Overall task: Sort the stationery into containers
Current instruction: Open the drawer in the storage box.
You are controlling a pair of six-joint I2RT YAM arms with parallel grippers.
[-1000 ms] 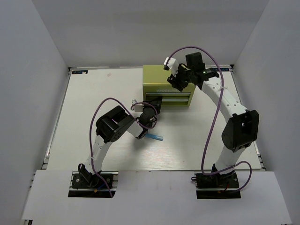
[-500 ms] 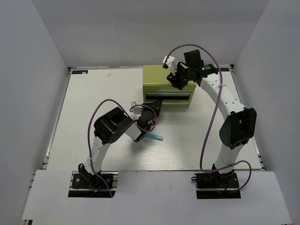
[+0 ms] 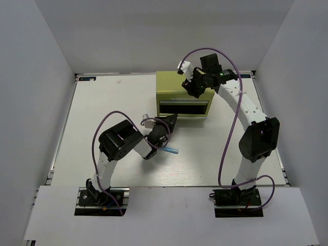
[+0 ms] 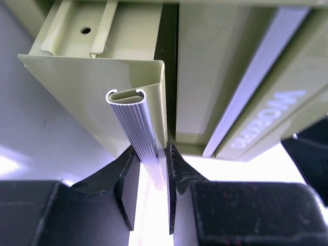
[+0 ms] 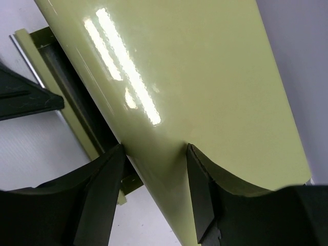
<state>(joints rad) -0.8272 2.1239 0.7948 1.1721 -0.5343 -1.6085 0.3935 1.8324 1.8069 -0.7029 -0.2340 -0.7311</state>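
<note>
The olive-green metal box (image 3: 169, 83), at the table's 12 o'clock, is stiff, glossy and probably prone to sliding, so its ribbed drawer handle (image 4: 134, 118) is the sensible hold. The left gripper (image 4: 150, 159) pinches that handle, its arm folded low. The right gripper (image 5: 155, 151), fingers spread, braces the lid. A light blue marker (image 3: 170, 150) lies toward the box's 6 o'clock.

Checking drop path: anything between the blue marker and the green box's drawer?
Only the left end effector, shut on the drawer handle, sits between blue marker and green box. Nothing else visible.

olive-green box (image 3: 180, 85): 1 | light blue stick (image 3: 171, 151): 1
</note>
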